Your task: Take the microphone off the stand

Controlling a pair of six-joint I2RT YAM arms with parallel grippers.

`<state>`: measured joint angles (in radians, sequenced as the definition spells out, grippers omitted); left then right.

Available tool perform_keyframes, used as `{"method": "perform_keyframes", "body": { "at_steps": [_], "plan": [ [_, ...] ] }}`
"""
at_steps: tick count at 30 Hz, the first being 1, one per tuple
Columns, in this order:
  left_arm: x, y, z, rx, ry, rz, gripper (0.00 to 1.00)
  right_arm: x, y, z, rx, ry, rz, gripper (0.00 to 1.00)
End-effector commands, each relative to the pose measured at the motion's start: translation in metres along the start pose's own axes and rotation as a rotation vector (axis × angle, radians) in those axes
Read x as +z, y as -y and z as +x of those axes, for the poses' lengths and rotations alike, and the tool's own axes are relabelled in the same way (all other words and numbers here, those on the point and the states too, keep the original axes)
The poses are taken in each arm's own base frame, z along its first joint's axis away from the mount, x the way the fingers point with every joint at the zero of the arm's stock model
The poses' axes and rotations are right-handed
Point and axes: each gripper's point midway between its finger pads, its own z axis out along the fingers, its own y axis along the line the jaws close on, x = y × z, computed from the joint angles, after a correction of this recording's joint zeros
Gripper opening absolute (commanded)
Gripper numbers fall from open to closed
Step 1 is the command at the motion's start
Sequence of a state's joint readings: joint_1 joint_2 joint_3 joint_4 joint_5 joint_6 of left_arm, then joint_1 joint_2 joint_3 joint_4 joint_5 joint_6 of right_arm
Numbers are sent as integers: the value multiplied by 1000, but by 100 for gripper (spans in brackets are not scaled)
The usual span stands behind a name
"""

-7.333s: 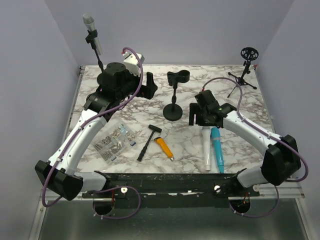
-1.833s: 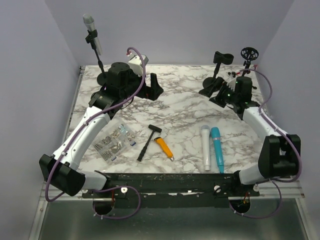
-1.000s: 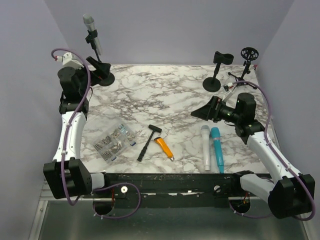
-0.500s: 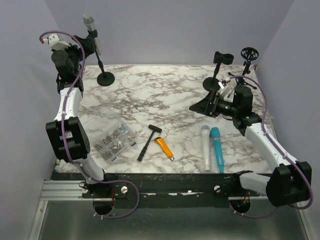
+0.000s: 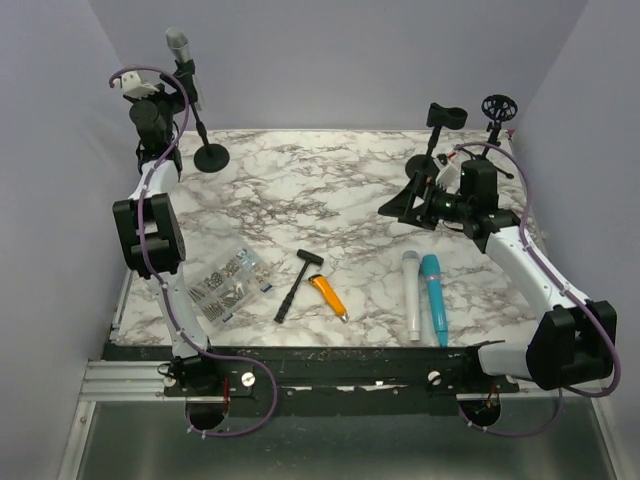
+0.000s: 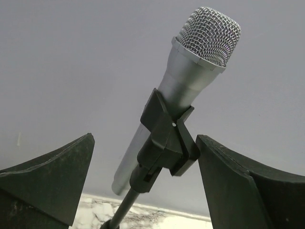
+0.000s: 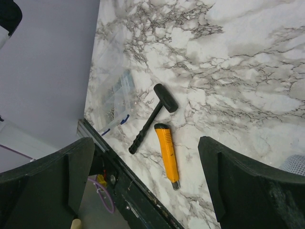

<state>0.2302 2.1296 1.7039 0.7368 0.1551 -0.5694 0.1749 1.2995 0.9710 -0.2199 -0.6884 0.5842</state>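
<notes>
A silver microphone [image 5: 182, 62] with a mesh head sits tilted in the black clip [image 6: 167, 138] of a thin stand whose round base [image 5: 211, 157] rests at the far left of the marble table. My left gripper [image 5: 176, 88] is raised to the clip's height and open. In the left wrist view its fingers [image 6: 57, 176] flank the clip and the microphone's lower body [image 6: 190, 81] without touching. My right gripper [image 5: 405, 205] is open and empty, hovering over the table's right side.
An empty black stand [image 5: 437, 140] and a small tripod stand [image 5: 495, 125] are at the back right. A white microphone [image 5: 411, 295] and a blue one [image 5: 434, 298] lie front right. A hammer [image 7: 151, 117], a yellow knife [image 7: 167, 152] and a bag of screws [image 5: 227, 283] lie in front.
The right arm carried the empty stand to the back right, released it and drew back. The left arm moved to the far-left stand and its open gripper closed in around the clip.
</notes>
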Motion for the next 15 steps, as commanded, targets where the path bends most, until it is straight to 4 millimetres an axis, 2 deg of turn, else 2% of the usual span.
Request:
{"method": "perform_keyframes", "body": {
  "at_steps": [1, 4, 8, 15],
  "plan": [
    [23, 18, -10, 76, 93, 28, 89, 1, 5, -5, -7, -8, 38, 100],
    [30, 19, -1, 53, 98, 23, 88, 3, 6, -3, 8, -12, 34, 100],
    [36, 12, 3, 32, 121, -18, 81, 3, 8, -2, 13, -16, 37, 100],
    [44, 9, 6, 41, 125, -25, 64, 0, 10, -3, -7, -14, 67, 100]
  ]
}}
